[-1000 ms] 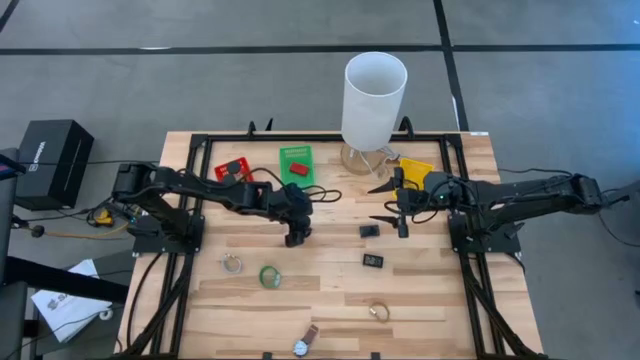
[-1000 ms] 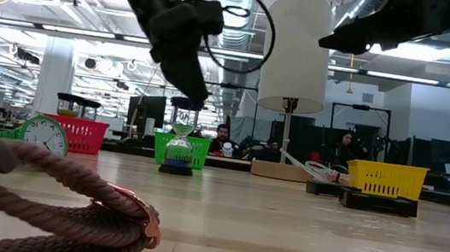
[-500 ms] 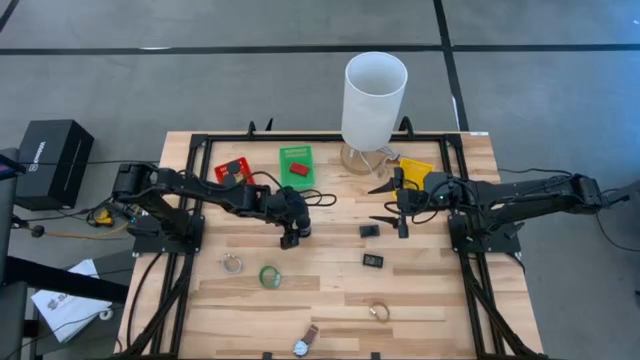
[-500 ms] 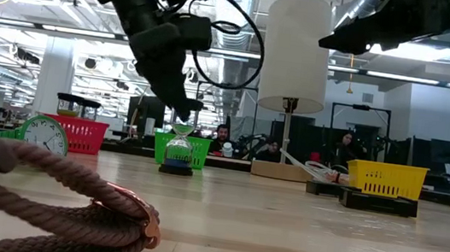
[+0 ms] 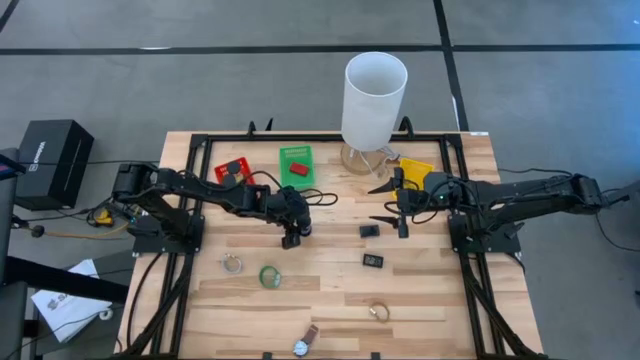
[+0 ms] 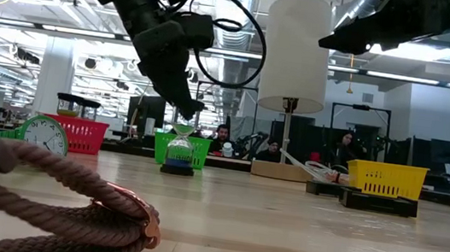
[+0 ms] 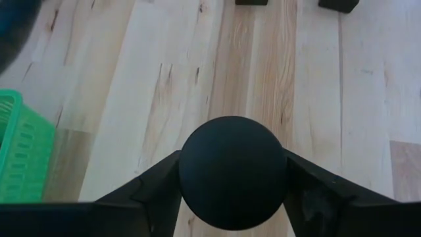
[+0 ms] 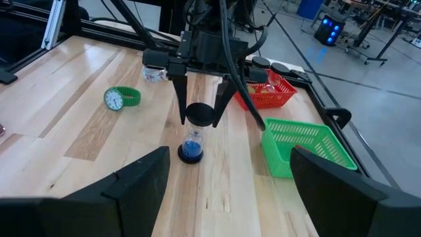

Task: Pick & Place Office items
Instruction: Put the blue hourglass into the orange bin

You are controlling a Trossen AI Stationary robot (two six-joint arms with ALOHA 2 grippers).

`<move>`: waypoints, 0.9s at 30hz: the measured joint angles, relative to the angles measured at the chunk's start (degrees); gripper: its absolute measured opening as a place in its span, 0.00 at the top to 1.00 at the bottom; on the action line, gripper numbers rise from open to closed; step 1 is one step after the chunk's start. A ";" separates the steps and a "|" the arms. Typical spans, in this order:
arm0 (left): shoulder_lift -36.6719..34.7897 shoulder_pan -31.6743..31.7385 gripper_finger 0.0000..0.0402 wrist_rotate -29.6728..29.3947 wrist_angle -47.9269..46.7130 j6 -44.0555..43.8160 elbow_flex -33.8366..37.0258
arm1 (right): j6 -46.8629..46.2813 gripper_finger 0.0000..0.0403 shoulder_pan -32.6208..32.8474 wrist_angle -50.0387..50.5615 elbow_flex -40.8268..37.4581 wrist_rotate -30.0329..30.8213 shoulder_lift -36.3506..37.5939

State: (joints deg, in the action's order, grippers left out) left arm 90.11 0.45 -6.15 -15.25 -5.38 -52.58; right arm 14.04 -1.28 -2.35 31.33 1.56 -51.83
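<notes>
A small hourglass (image 8: 193,135) with black end caps and blue sand stands upright on its lower cap (image 8: 191,154) near the middle of the table; it also shows in the low view (image 6: 179,150). My left gripper (image 5: 290,238) slants down over it, and in the left wrist view (image 7: 231,191) its fingers close on the round top cap. From above, the gripper hides the hourglass. My right gripper (image 5: 386,205) hangs open above the table's right half with nothing between its fingers. Two black blocks (image 5: 369,230) (image 5: 373,261) lie near it. My left gripper pinches the hourglass's round black top cap (image 7: 191,172) between its two fingers (image 7: 154,191), one on each side of the rim. The fingers come slanting down from the table's left side. The hourglass stays upright with its lower cap on the table.
At the far edge stand a red bin (image 5: 232,170), a green bin (image 5: 296,165), a tall white cylinder (image 5: 374,100) and a yellow bin (image 5: 415,170). Nearer lie a green round clock (image 5: 269,276), two rings (image 5: 232,264) (image 5: 379,312) and a wristwatch (image 5: 305,342).
My left gripper has come down a little onto the hourglass, which has stayed upright in its place.
</notes>
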 joint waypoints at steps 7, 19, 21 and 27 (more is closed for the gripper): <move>-0.76 0.00 0.45 0.04 -0.83 0.18 0.00 | 0.05 0.24 0.00 0.00 -0.02 0.00 0.00; -15.28 0.00 0.46 -3.36 -9.15 -1.51 -0.04 | -0.02 0.24 -0.57 0.42 -0.04 0.00 -0.02; -18.69 0.00 0.45 -5.68 -12.04 -1.99 -0.04 | -0.05 0.24 -0.74 0.38 -0.04 0.00 -0.02; -26.89 1.62 0.49 -11.73 -21.48 -7.40 -0.04 | -0.07 0.24 -1.05 0.39 -0.04 0.00 -0.02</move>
State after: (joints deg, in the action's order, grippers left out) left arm 63.21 2.06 -17.88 -36.72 -12.78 -52.62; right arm 13.96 -2.33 -1.96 31.29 1.56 -51.86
